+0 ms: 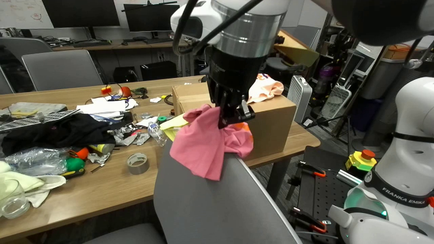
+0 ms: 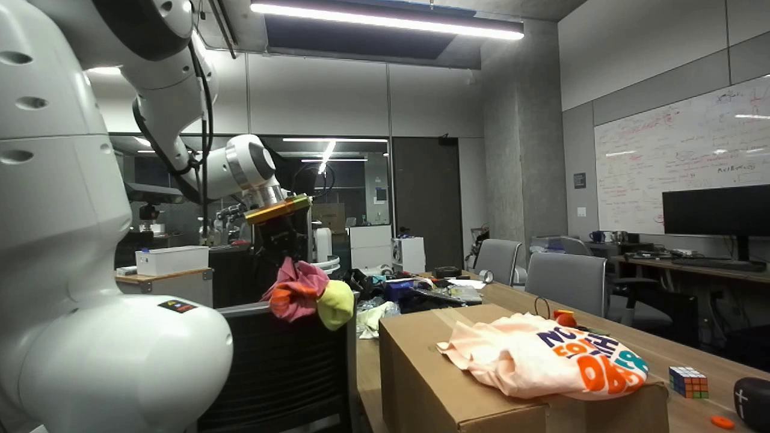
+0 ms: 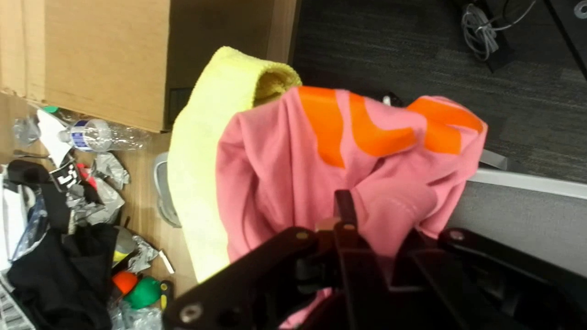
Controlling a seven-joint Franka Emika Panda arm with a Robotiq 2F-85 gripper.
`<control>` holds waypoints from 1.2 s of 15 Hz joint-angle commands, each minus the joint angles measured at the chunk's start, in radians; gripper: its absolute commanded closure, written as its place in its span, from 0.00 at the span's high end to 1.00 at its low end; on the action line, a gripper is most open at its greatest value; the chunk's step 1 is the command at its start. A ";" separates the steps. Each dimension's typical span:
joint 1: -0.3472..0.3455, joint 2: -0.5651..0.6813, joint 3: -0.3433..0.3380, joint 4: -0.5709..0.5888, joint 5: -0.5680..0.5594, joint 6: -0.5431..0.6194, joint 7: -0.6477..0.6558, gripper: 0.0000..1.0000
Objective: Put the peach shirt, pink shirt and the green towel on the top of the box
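The pink shirt [image 1: 203, 145], with orange print, is bunched over the back of a grey chair [image 1: 217, 206]. My gripper [image 1: 223, 120] is at its top, and in the wrist view pink cloth is pinched between the fingers [image 3: 378, 224]. The cloth rises to the jaws in an exterior view [image 2: 298, 279]. One fingertip is partly hidden by cloth. The yellow-green towel [image 3: 197, 160] hangs against the pink shirt on the chair back; it also shows in an exterior view [image 2: 335, 305]. The peach shirt [image 2: 517, 355] lies crumpled on top of the cardboard box [image 2: 415, 367].
The box also shows in the wrist view [image 3: 105, 59], beside the chair. A clear bottle [image 1: 156, 132], a tape roll [image 1: 138, 163], a black cloth [image 1: 57, 135] and a pale cloth [image 1: 23, 184] lie on the table. A Rubik's cube [image 2: 689, 382] stands beside the box.
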 commanded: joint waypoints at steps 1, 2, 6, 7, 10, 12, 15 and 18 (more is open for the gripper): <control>-0.010 -0.127 0.014 -0.032 -0.059 0.025 0.046 0.02; -0.015 -0.160 0.012 -0.037 -0.072 0.028 0.066 0.02; -0.030 -0.278 -0.009 -0.036 -0.086 0.025 0.093 0.02; -0.035 -0.299 -0.013 -0.029 -0.084 0.021 0.096 0.02; -0.048 -0.372 -0.019 -0.036 -0.081 0.017 0.114 0.02; -0.056 -0.401 -0.020 -0.038 -0.075 0.009 0.125 0.02; -0.073 -0.428 -0.014 -0.044 -0.080 -0.003 0.140 0.02; -0.098 -0.440 -0.001 -0.042 -0.082 -0.037 0.183 0.02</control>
